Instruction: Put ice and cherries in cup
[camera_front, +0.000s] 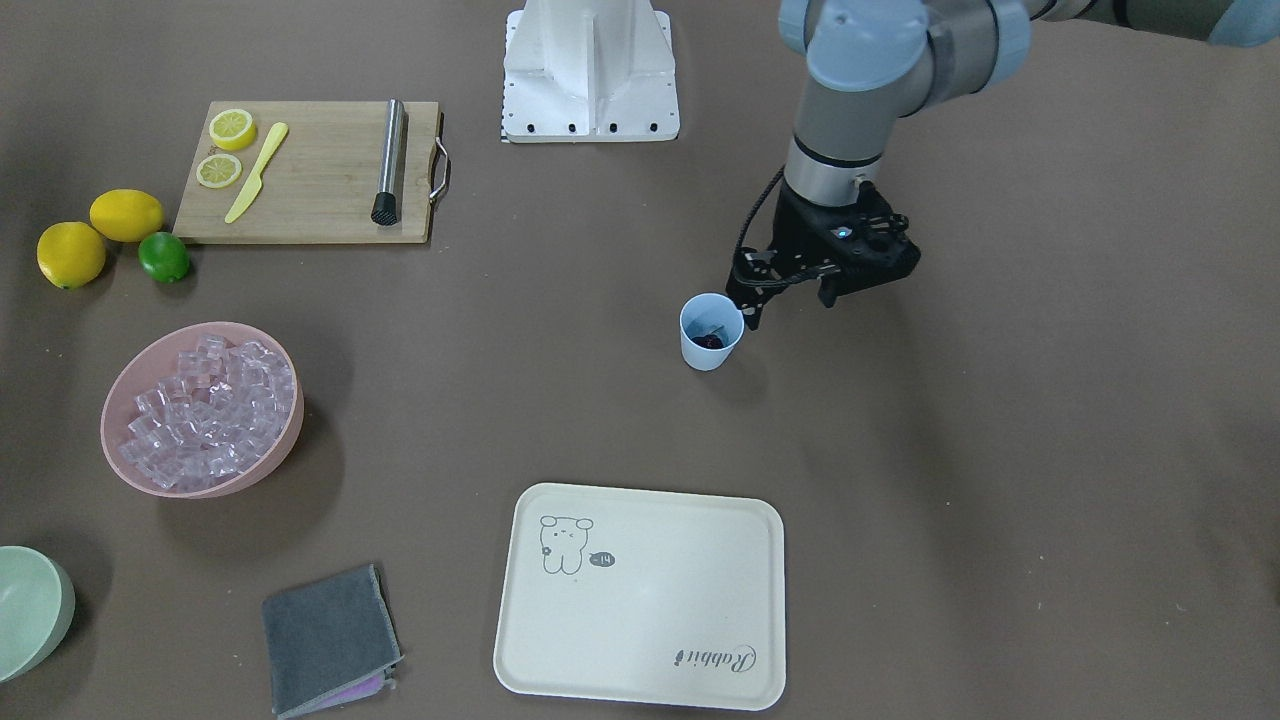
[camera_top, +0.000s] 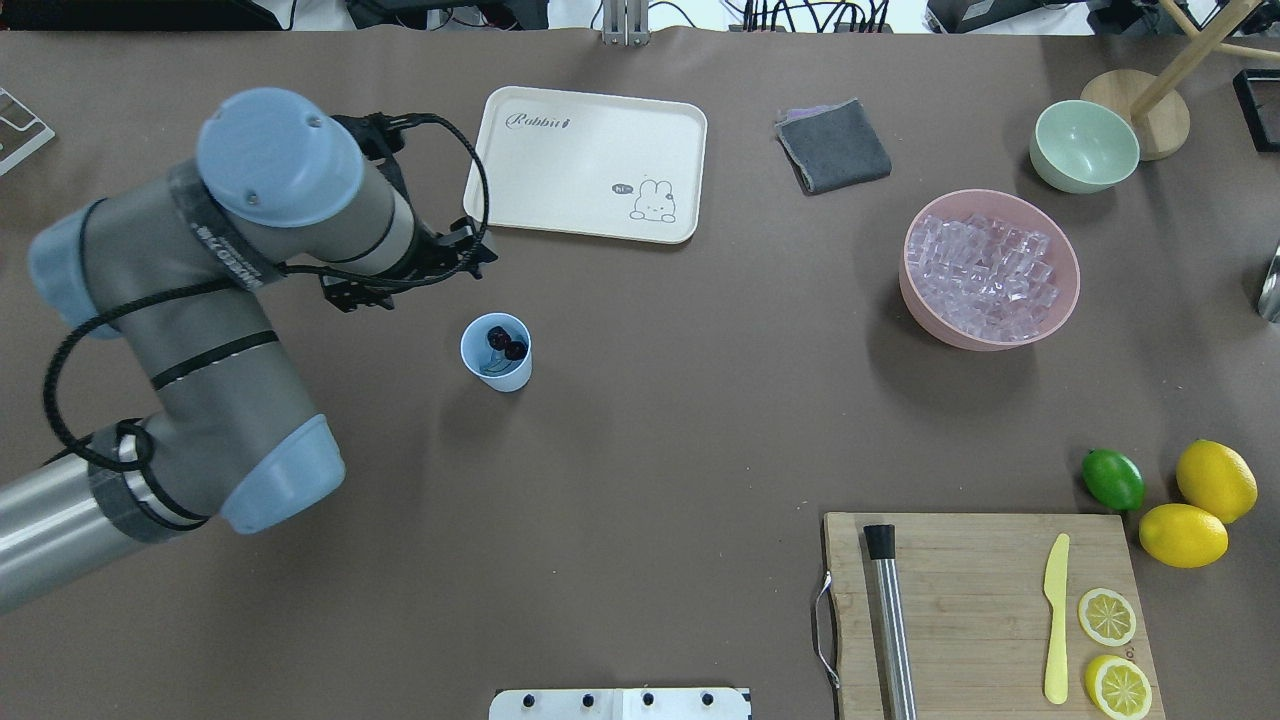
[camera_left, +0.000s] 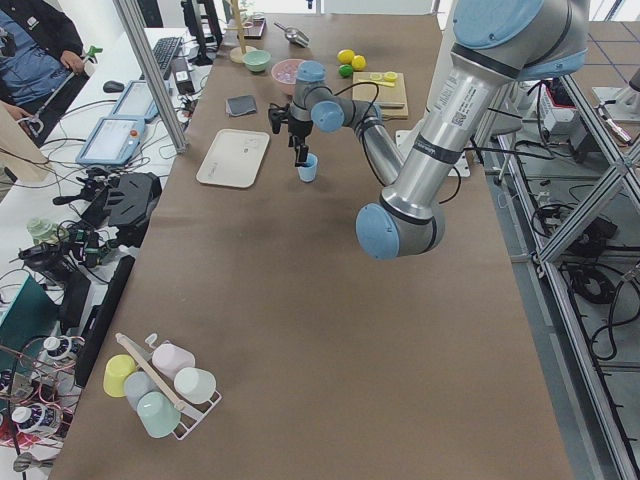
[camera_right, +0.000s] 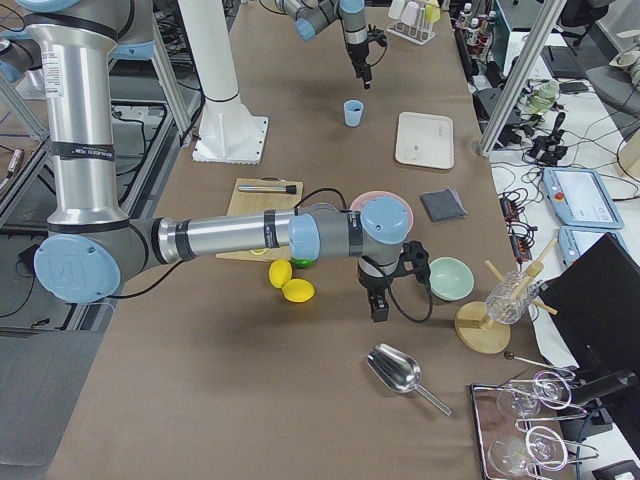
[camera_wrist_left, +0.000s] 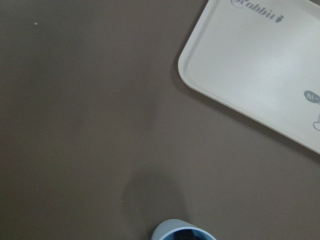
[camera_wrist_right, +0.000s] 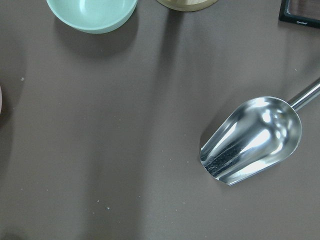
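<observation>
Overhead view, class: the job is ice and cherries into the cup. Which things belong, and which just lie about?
Job: cup, cherries (already inside it), ice, pink bowl holding the ice.
Lying about: tray, grey cloth, green bowl, lemons, lime, cutting board.

You set one camera facing the robot's base (camera_front: 590, 70), one overhead, two at the ends of the table (camera_front: 1000, 450); all four shared the cup (camera_front: 708, 358). Wrist cameras looked down closely.

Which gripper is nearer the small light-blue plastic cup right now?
Left. The left gripper hangs just beside the small light-blue plastic cup. The right gripper is far off at the table's other end, by the shiny metal scoop.
</observation>
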